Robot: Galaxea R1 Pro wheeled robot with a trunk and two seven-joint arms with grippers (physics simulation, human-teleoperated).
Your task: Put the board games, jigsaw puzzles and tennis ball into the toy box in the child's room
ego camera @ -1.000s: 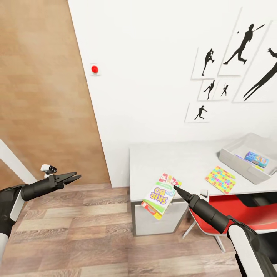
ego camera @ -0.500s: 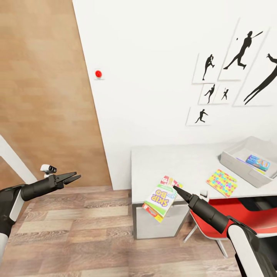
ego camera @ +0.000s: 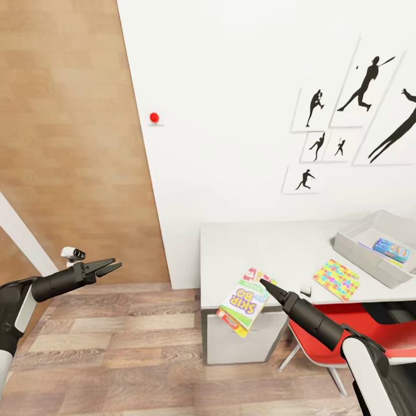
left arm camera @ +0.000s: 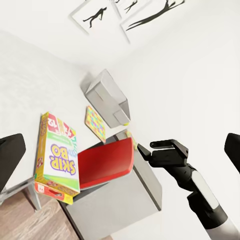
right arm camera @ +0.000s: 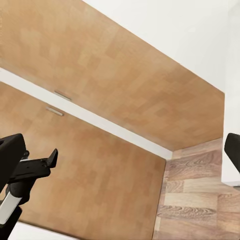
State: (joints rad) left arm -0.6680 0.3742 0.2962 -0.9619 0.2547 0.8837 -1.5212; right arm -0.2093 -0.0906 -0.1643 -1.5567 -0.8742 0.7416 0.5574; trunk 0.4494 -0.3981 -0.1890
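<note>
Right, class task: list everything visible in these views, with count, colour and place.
Printed Skip-Bo board game box: 1, green, white and red, overhanging table's front edge
Knobbly jigsaw puzzle slab: 1, multicoloured, on table
Shallow toy box: 1, light grey, table's right end
Flat game box: 1, blue, inside toy box
Table: 1, pale grey, against wall
Chair: 1, red, under table
Silhouette posters: 6, black on white, wall
Round button: 1, red, wall
Left gripper: 1, black, open, over floor
Right gripper: 1, black, open, beside Skip-Bo box
</note>
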